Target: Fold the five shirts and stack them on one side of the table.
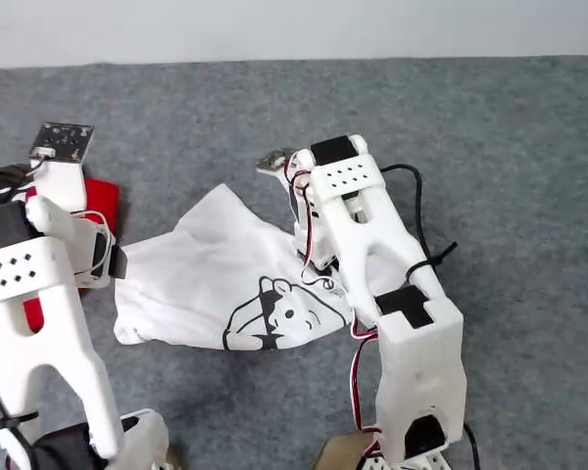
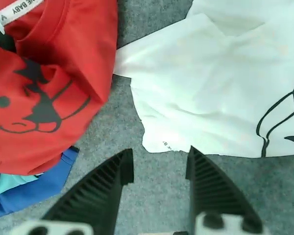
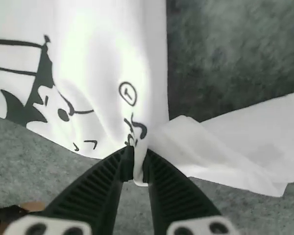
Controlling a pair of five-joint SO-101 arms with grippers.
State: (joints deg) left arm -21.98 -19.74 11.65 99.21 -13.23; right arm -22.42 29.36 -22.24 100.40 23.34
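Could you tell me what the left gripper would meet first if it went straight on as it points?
Probably the near edge of the white shirt, just ahead of the open left gripper; if tilted downward, it might touch the table first.

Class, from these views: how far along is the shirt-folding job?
Done: a red shirt lies piled on blue cloth and teal cloth. In hand: the right arm's jaws pinch the white shirt; the left arm's jaws stand open beside it. Left: folding and stacking it.
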